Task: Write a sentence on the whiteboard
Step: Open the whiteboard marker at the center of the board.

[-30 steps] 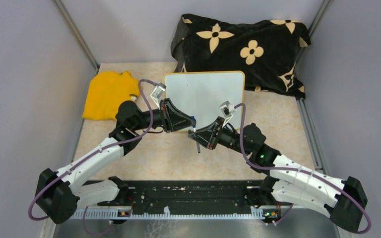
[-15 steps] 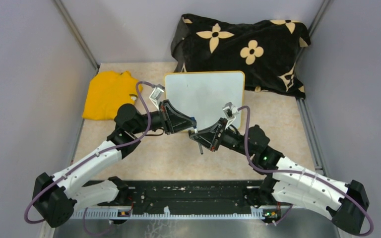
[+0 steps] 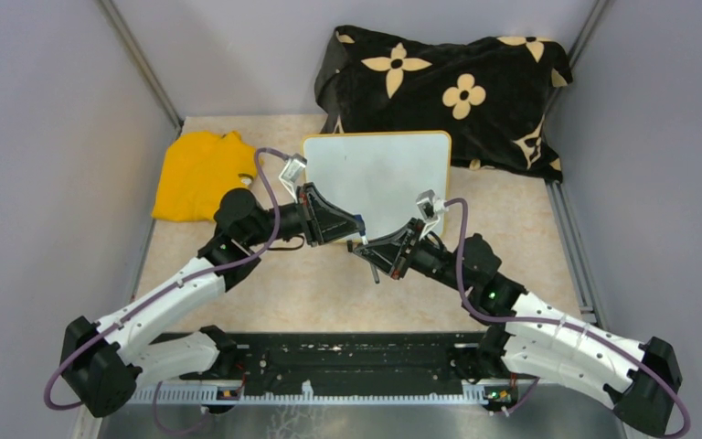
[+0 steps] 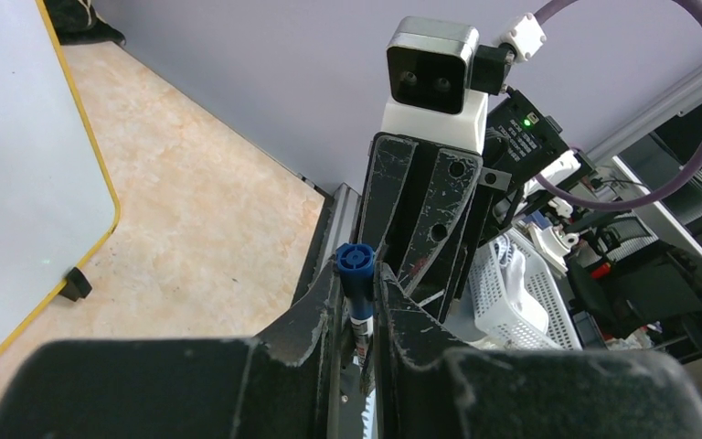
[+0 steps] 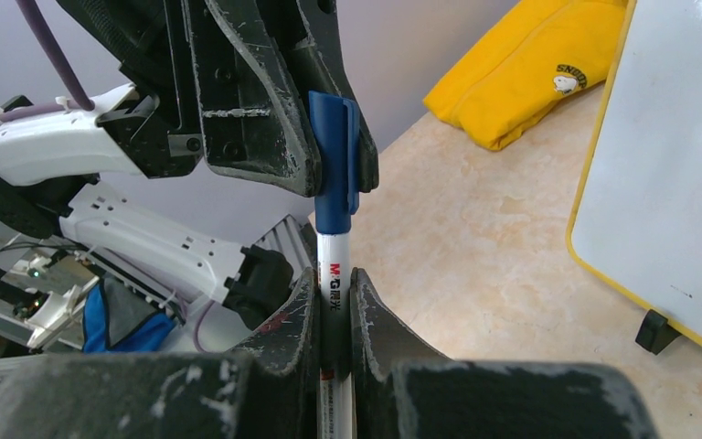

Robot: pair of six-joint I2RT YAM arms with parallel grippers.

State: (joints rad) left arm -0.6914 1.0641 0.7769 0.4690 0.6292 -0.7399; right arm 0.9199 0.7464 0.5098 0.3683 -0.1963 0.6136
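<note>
The whiteboard (image 3: 379, 174) stands propped up at the back centre, white with a yellow rim, and no sentence shows on its face. Just in front of its near edge both grippers meet on one marker (image 5: 334, 265). My left gripper (image 4: 358, 274) is shut on the marker's blue cap (image 5: 335, 165). My right gripper (image 5: 334, 285) is shut on the white barrel, whose tail end (image 3: 375, 274) sticks out behind the fingers. In the wrist views the board's edge shows at the left (image 4: 18, 165) and at the right (image 5: 667, 183).
A yellow cloth (image 3: 199, 174) lies left of the board. A black flowered cloth (image 3: 443, 87) is heaped behind it. Grey walls close in the table on the left, right and back. The arms' black base rail (image 3: 356, 361) runs along the near edge.
My right gripper has closed on the marker's barrel and shifted slightly right and nearer. The left gripper keeps its hold on the cap, almost still.
</note>
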